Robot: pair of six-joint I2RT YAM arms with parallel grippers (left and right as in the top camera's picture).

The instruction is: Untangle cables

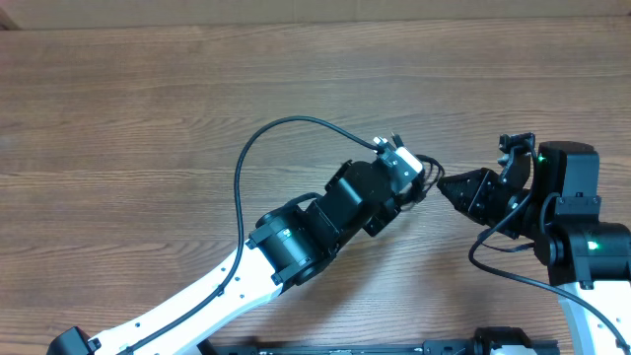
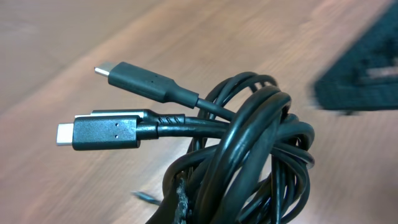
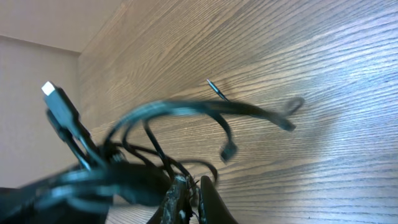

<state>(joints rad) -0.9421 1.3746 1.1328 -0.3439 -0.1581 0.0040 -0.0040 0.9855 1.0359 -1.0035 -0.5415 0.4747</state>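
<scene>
The cables [image 2: 261, 143] are a coiled black bundle held up off the table, with two silver-tipped plugs [image 2: 106, 134] sticking out to the left. In the overhead view the bundle [image 1: 430, 164] is mostly hidden between the two grippers, right of centre. My left gripper [image 1: 415, 187] is shut on the bundle's lower part, and its finger shows at the bottom of the left wrist view [image 2: 186, 208]. My right gripper [image 1: 446, 184] is near the bundle, its tip apart from the left one's. Its fingers [image 3: 194, 198] are closed just short of the cables [image 3: 155, 111], which are blurred.
The wooden table [image 1: 148, 118] runs under both arms, with its far edge at the top of the overhead view. A thick black wire fixed to my left arm [image 1: 256, 148] arches over the table. My right arm's base [image 1: 582, 247] stands at the right edge.
</scene>
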